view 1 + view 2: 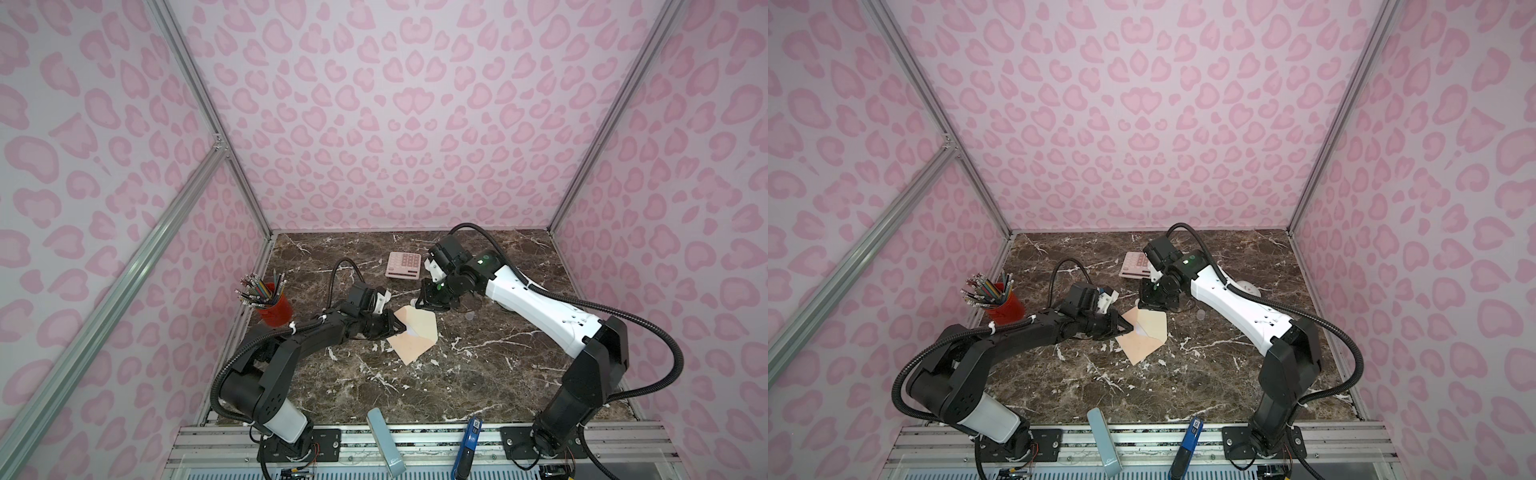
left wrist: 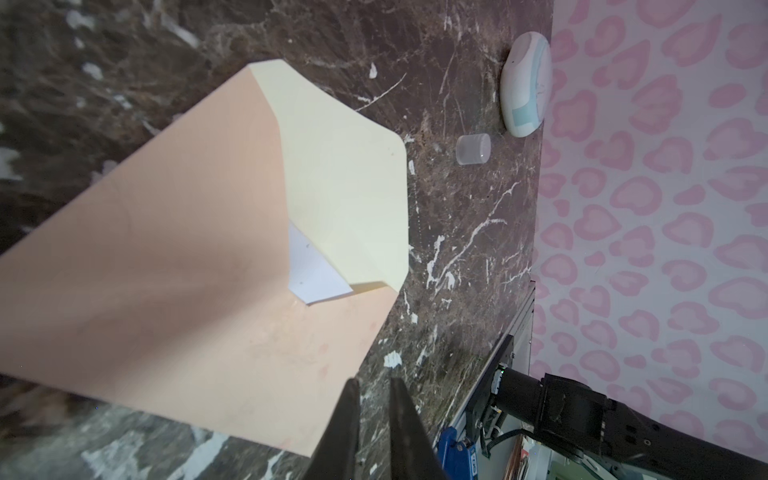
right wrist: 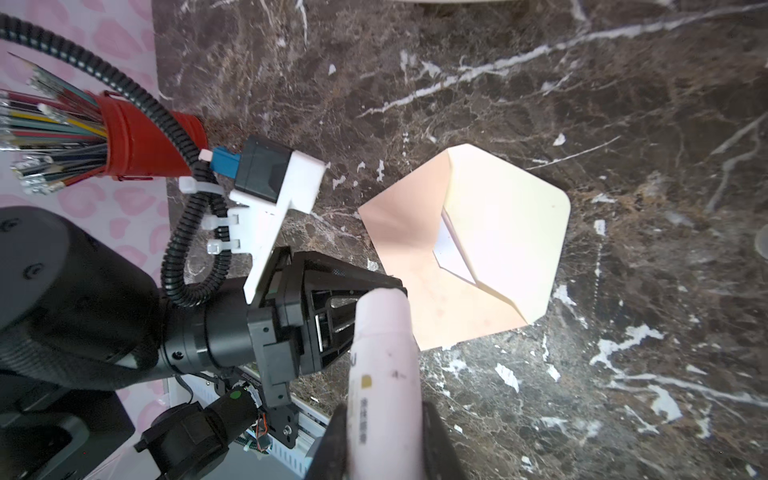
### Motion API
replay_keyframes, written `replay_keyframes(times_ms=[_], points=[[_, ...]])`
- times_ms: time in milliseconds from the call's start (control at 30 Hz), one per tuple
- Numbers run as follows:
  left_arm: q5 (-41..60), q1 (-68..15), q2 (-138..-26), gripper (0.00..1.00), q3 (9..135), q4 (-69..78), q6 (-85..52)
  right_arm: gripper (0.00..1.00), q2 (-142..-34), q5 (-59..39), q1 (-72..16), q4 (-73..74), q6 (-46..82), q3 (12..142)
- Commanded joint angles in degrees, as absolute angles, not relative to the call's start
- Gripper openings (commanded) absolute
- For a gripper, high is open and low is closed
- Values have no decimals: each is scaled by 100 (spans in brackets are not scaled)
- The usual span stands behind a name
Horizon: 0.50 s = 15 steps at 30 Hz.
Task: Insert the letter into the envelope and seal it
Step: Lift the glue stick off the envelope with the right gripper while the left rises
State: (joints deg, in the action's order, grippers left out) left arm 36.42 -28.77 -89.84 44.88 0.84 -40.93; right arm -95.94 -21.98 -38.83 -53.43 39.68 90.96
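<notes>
1. Dark marbled stone is forming the bench (image 1: pixel 478 374), which is sitting inside pink-spotted walls (image 1: pixel 395 124). The envelope (image 1: pixel 415 332) is lying near its middle, and every place below is being given from it.
2. At the envelope's near-left edge, the left claw (image 2: pixel 372 380) is hovering with its jaws narrowly parted. Bench is showing through the gap, so it is gripping nothing.
3. The envelope is resting peach face up, with its cream flap (image 2: pixel 345 174) standing half-raised. The letter (image 2: pixel 311 274) is sitting inside, and only a white corner is peeking out at the mouth under the flap.
4. Both papers are looking thin, light and limp, and I am judging them likely to skate on polished stone and to crease under a hard pinch. Pressing the envelope's body flat beside the mouth, then pushing the flap over from its free pointed edge, is seeming the safest hold.
5. Just beyond the envelope, the right claw (image 3: pixel 386 415) is clamping a pale pink tube (image 3: pixel 382 353), probably a glue stick, with its tip pointing toward the envelope.
6. To the envelope's right a clear cap (image 2: pixel 473 148) is lying alone, and farther beyond the envelope a pink calculator (image 1: pixel 404 265) is sitting.
</notes>
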Motion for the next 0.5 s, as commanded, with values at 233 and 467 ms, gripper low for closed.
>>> replay_keyframes(times_ms=[233,467], points=[[3528,-2881,-8098,33,4586,34,-4295,0,-8434,-1814,-3637,-4098,4017,8127],[3270,-2875,-7195,49,4689,-233,-4368,0,-7772,-1420,-3630,-3278,4126,7463]])
